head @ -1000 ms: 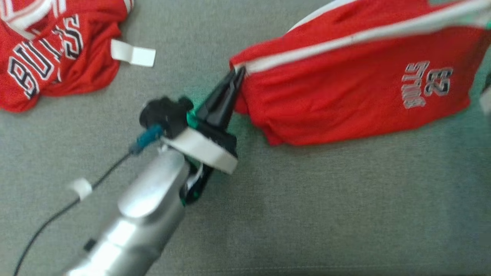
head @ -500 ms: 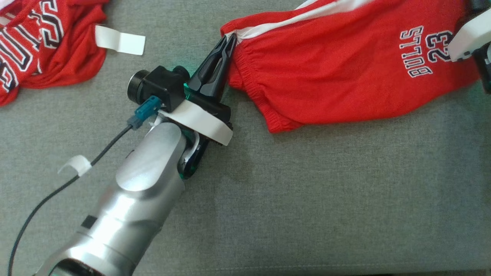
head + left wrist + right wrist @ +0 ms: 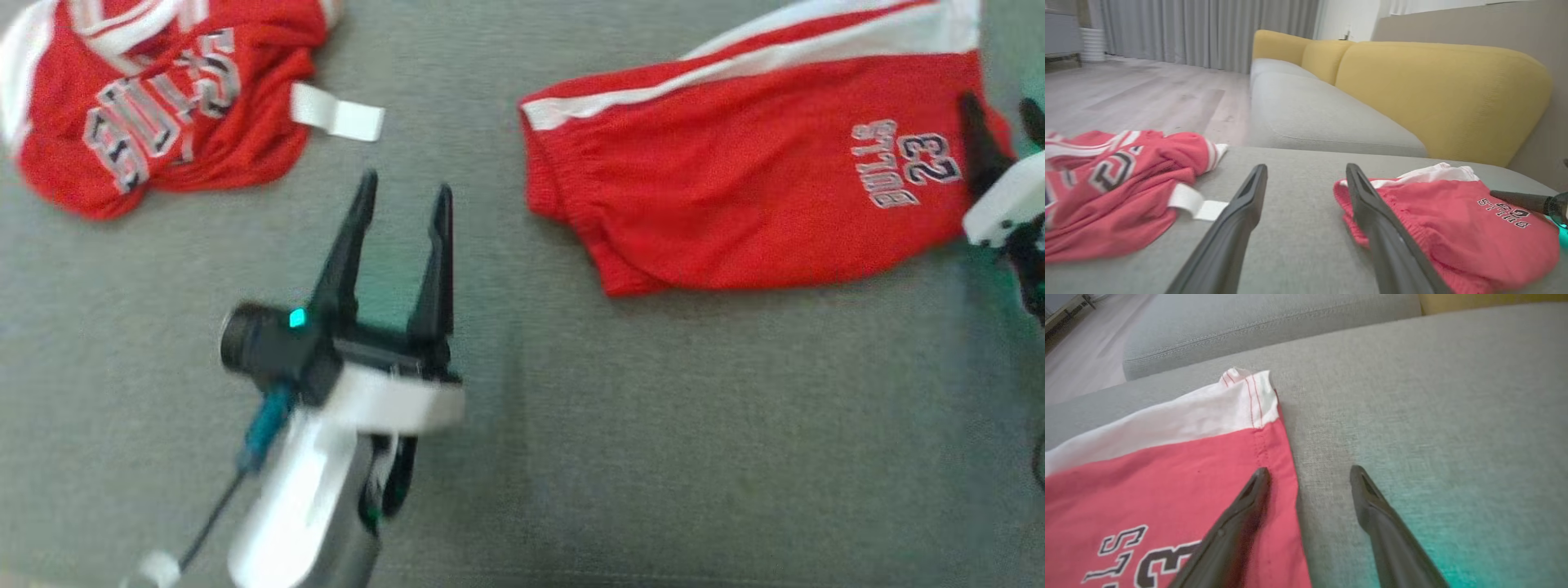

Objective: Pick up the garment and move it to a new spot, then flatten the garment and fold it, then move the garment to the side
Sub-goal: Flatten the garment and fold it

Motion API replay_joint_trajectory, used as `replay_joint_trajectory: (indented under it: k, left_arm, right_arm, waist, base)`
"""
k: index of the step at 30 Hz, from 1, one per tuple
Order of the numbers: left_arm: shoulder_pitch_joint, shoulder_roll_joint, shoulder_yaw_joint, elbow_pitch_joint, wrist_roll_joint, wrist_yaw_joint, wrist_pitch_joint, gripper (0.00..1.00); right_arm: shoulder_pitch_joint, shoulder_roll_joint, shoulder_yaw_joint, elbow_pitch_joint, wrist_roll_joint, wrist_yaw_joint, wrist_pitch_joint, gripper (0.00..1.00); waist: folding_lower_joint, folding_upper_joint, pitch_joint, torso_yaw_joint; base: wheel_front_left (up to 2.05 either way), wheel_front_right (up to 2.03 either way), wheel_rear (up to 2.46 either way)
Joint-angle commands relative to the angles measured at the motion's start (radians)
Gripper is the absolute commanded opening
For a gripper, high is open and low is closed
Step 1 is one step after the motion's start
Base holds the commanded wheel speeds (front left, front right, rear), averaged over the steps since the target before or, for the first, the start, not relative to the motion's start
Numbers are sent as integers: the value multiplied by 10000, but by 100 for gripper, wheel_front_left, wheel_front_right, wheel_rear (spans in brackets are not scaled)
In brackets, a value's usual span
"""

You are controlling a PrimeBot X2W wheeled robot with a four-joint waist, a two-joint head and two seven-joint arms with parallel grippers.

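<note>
Garment (image 3: 735, 204) (red shorts with a white side stripe) lying across the far right part of the sofa cushion (image 3: 653, 425) in the head view, waistband toward the middle, printed leg toward the right edge. Left end effector (image 3: 406, 186) spread wide and empty, well apart from the waistband, over bare cushion between the shorts and a red jersey (image 3: 155, 106) bunched at the far left corner. Right end effector (image 3: 999, 106) at the leg hem, likewise spread, gripping nothing. Judged as the flattening step: puckers at the waistband, so best to take a waistband corner and a hem corner together and draw them apart low over the cushion, without lifting.

Left wrist view: left end effector (image 3: 1305, 167) wide, nothing between the fingers. Garment (image 3: 1453, 228) beside the finger on that view's right, rumpled at the elastic. Jersey (image 3: 1114, 183) on the other side, with its white tag (image 3: 1198, 206). Better to come in low and pinch both layers of the waistband.

Right wrist view: right end effector (image 3: 1309, 470) wide, straddling the hem of the garment (image 3: 1167, 477) — one finger over red cloth, the other over grey cushion. Worth closing near the corner by the white stripe rather than mid-edge, to keep the leg square.

Containers: none to be seen on the cushion, so no contents to tell.
</note>
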Motion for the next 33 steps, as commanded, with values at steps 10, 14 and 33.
replay_joint_trajectory:
  k: [10, 14, 33]
  left_arm:
    - [1771, -189, 757, -1902, 838, 78, -48, 100]
    - [1879, -198, 844, -2078, 871, 101, -49, 100]
    - [2027, -201, 796, -1436, 793, -598, -49, 100]
  right_arm:
    - [966, -633, 722, -441, 1312, 67, 1061, 0]
    - [1081, -1041, 713, -271, 1299, 67, 576, 0]
    - [1095, -1671, -107, -2494, 1629, 67, 656, 0]
  waist:
    - [1, 0, -639, 1200]
    - [1, 0, -858, 1002]
    - [1, 0, -1167, -952]
  base:
    - [0, 0, 0]
    - [0, 0, 0]
    - [0, 0, 0]
